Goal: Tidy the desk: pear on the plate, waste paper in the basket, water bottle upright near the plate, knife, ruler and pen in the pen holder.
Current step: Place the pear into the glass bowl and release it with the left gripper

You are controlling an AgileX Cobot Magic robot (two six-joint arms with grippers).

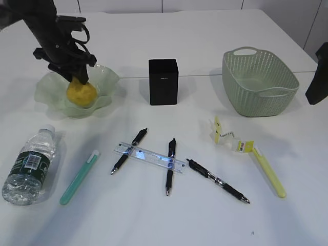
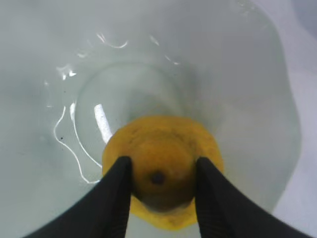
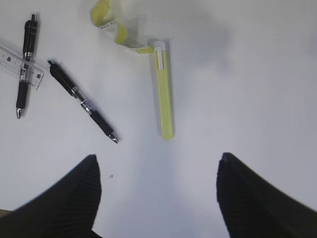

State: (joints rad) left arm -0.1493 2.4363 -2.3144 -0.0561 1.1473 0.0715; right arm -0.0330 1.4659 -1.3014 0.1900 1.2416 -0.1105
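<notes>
my left gripper [image 2: 161,186] is clenched on the pear [image 2: 161,168], one finger [image 2: 116,198] on each side of it, holding it low in the plate [image 2: 237,89] right under me. my right gripper [image 3: 158,193] hangs released above the desk [image 3: 257,74], with a yellow knife [image 3: 165,94] just ahead of it and a black pen [image 3: 81,101] ahead to its left.

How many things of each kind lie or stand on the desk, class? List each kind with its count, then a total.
Black pens: 3
Capped knives, one green, one yellow: 2
Ruler: 1
Water bottle: 1
Pear: 1
Plate: 1
Pen holder: 1
Basket: 1
Waste paper: 1
Total: 12
</notes>
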